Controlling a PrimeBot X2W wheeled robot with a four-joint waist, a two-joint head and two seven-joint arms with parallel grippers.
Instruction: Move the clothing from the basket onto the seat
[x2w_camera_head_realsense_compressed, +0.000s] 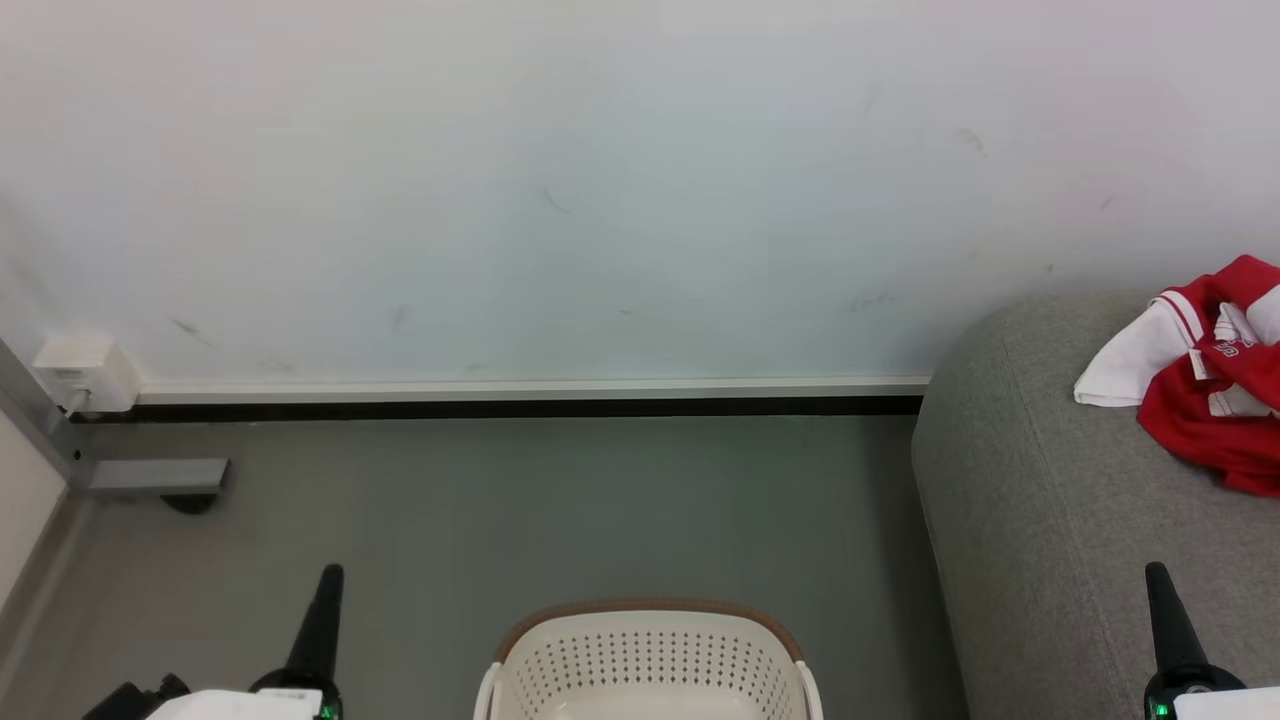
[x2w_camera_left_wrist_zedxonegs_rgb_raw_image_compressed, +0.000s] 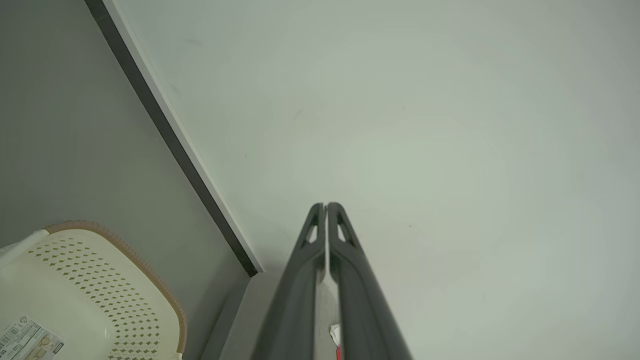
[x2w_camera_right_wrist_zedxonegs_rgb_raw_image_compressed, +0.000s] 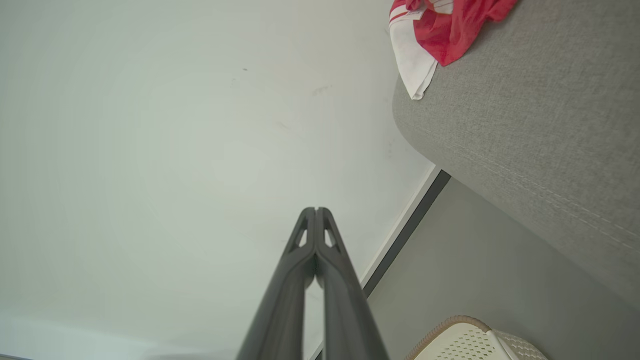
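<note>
The cream basket (x2w_camera_head_realsense_compressed: 650, 655) with a brown rim stands on the floor at the bottom centre; its visible part holds no cloth. It shows again in the left wrist view (x2w_camera_left_wrist_zedxonegs_rgb_raw_image_compressed: 95, 295) and the right wrist view (x2w_camera_right_wrist_zedxonegs_rgb_raw_image_compressed: 470, 340). Red and white clothing (x2w_camera_head_realsense_compressed: 1205, 370) lies crumpled on the grey seat (x2w_camera_head_realsense_compressed: 1040, 520) at the right, also in the right wrist view (x2w_camera_right_wrist_zedxonegs_rgb_raw_image_compressed: 435, 30) on the seat (x2w_camera_right_wrist_zedxonegs_rgb_raw_image_compressed: 540, 125). My left gripper (x2w_camera_head_realsense_compressed: 328, 575) is shut and holds nothing, left of the basket (x2w_camera_left_wrist_zedxonegs_rgb_raw_image_compressed: 326, 205). My right gripper (x2w_camera_head_realsense_compressed: 1158, 572) is shut and holds nothing, over the seat's front (x2w_camera_right_wrist_zedxonegs_rgb_raw_image_compressed: 316, 209).
A white wall (x2w_camera_head_realsense_compressed: 600, 180) with a black baseboard (x2w_camera_head_realsense_compressed: 500, 407) runs behind the grey floor (x2w_camera_head_realsense_compressed: 560, 510). A white socket box (x2w_camera_head_realsense_compressed: 85, 370) and a grey metal foot (x2w_camera_head_realsense_compressed: 160, 478) sit at the far left corner.
</note>
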